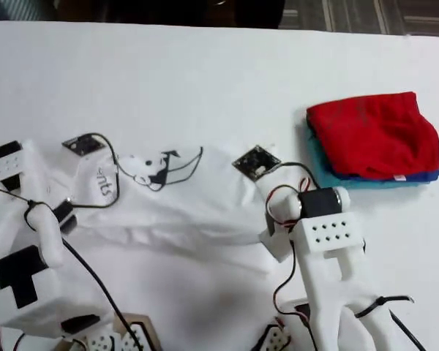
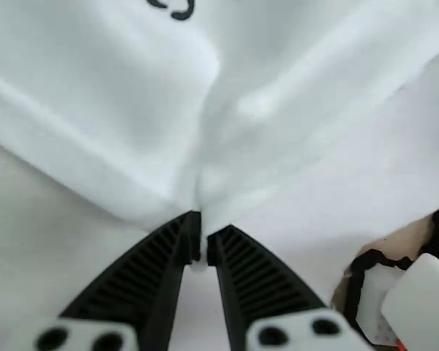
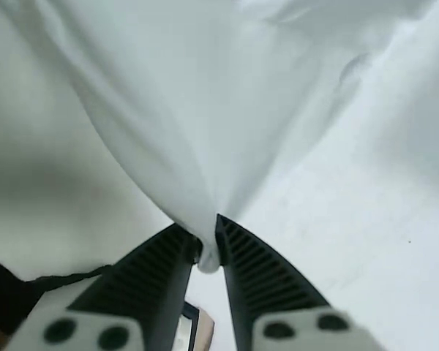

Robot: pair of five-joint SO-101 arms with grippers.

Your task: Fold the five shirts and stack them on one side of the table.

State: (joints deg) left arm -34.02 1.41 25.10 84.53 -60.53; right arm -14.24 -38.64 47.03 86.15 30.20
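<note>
My left claw (image 2: 203, 245) and right claw (image 3: 207, 252) each clamp the white shirt (image 1: 183, 208), stretched between them. Beyond the right one lie the folded shirts (image 1: 373, 139).

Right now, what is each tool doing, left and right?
Left tool: closed, pinching a fold of the white shirt.
Right tool: closed, pinching the white shirt too.

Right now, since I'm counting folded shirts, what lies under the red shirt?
Under the red shirt, a blue cloth and a teal cloth peek out at the edges. Whether more lies between or beneath them is covered.
</note>
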